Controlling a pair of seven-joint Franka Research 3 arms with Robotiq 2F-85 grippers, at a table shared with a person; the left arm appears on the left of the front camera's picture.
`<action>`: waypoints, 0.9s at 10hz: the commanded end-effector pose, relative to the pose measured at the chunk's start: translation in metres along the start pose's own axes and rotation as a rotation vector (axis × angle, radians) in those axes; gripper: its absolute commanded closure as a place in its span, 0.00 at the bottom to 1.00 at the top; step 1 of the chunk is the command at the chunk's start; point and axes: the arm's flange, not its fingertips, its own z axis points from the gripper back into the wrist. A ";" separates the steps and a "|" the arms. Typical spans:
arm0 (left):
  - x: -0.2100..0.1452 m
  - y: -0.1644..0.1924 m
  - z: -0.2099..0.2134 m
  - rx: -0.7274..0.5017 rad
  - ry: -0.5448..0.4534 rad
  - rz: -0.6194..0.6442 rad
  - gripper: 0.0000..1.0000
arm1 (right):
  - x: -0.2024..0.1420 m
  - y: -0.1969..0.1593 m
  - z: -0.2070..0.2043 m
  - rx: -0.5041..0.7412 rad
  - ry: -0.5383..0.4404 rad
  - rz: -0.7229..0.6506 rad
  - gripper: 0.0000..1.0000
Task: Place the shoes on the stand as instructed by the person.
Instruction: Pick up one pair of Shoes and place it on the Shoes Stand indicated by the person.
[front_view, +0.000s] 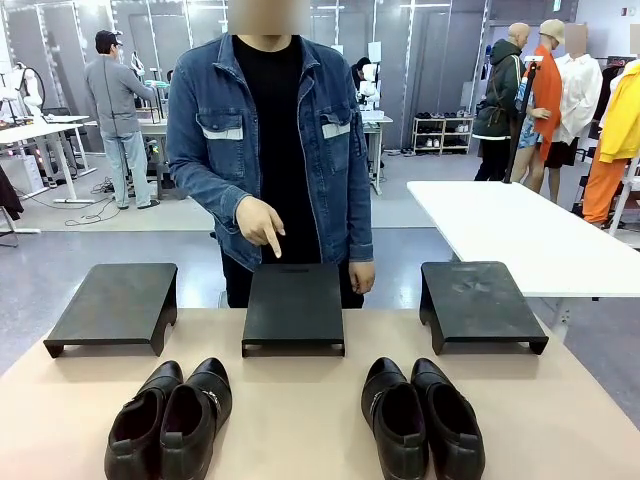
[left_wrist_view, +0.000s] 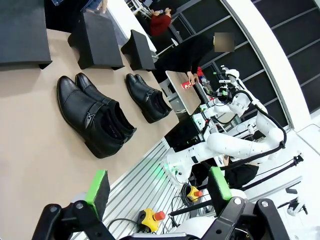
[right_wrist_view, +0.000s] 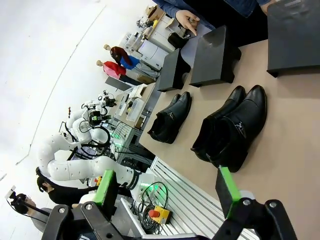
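Observation:
Two pairs of glossy black shoes rest on the tan table's near side: a left pair (front_view: 170, 420) (left_wrist_view: 95, 117) (right_wrist_view: 170, 117) and a right pair (front_view: 420, 420) (left_wrist_view: 147, 97) (right_wrist_view: 232, 130). Behind them stand a left stand (front_view: 115, 305), a middle stand (front_view: 293, 305) (right_wrist_view: 215, 57) and a right stand (front_view: 480, 300). The person's hand (front_view: 263, 226) (right_wrist_view: 187, 20) points a finger down at the middle stand. My left gripper (left_wrist_view: 159, 187) hangs open, off the table's near edge, well back from the left pair. My right gripper (right_wrist_view: 166, 187) is open too, back from the right pair.
The table's near edge (left_wrist_view: 125, 170) drops to a ribbed metal frame with red stop buttons (left_wrist_view: 159, 215) (right_wrist_view: 161, 214). A white table (front_view: 520, 235) stands at the back right. Other people work farther off.

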 end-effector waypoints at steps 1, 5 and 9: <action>0.000 0.000 0.000 0.000 0.000 0.000 0.00 | 0.002 0.000 0.002 0.011 -0.011 0.022 0.00; 0.031 -0.091 -0.086 0.221 0.214 -0.053 0.00 | 0.002 0.000 0.002 0.011 -0.011 0.022 0.00; 0.050 -0.174 -0.208 0.441 0.404 -0.059 0.00 | 0.002 0.000 0.002 0.011 -0.011 0.022 0.00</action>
